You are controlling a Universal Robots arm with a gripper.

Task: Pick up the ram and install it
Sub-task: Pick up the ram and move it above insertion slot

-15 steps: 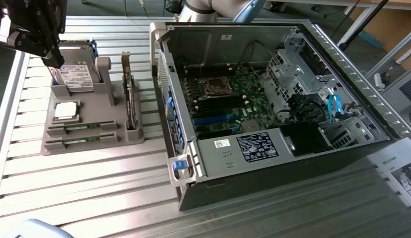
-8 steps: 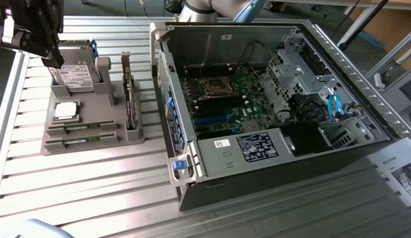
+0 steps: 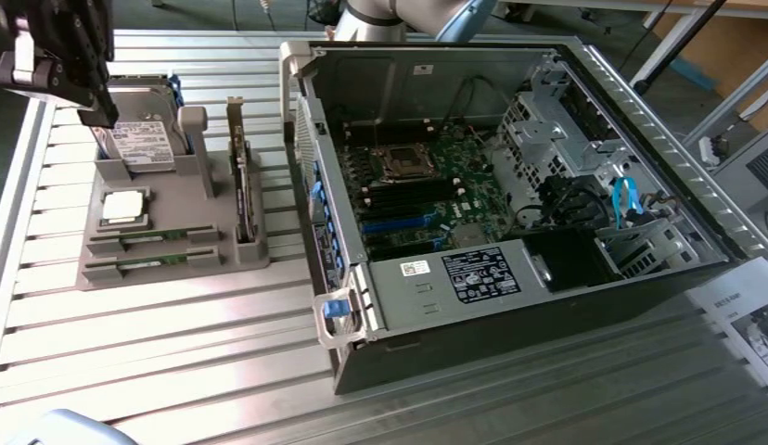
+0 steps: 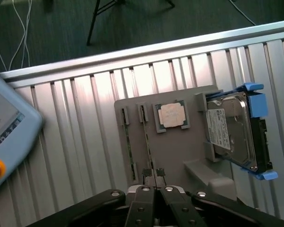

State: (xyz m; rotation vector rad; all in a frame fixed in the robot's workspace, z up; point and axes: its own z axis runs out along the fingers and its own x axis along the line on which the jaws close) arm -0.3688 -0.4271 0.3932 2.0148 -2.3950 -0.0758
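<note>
While I hang over the grey holder [image 3: 173, 269] on the slatted table [image 3: 161, 343], the step in hand looks to me like the approach for the pickup, and nothing of the pickup itself is done. The ram [image 4: 148, 142] stands on edge in its slot in the holder, just beside the square processor chip [image 4: 173, 115]. A second stick [image 4: 128, 146] sits in the parallel slot on the far side of it from the chip. The hard drive [image 4: 232, 132] in its blue bracket stands at the other end of the holder.

My gripper [image 4: 154, 176] is open, with a small gap between the fingertips, and it holds nothing. In the wrist view the tips sit near one end of the ram, above it as far as I can judge; I cannot tell whether anything touches.

To do this well, I judge that the jaws must straddle the thin board across its flat faces, not along its length. The grip belongs near the middle of the long edge, so the stick does not swing. The neighbouring stick is close, so the fingers want a narrow, square entry. A straight pull out of the slot should spare the board any bending. The open computer case [image 3: 520, 185] lies well apart, to the exterior view's right.
</note>
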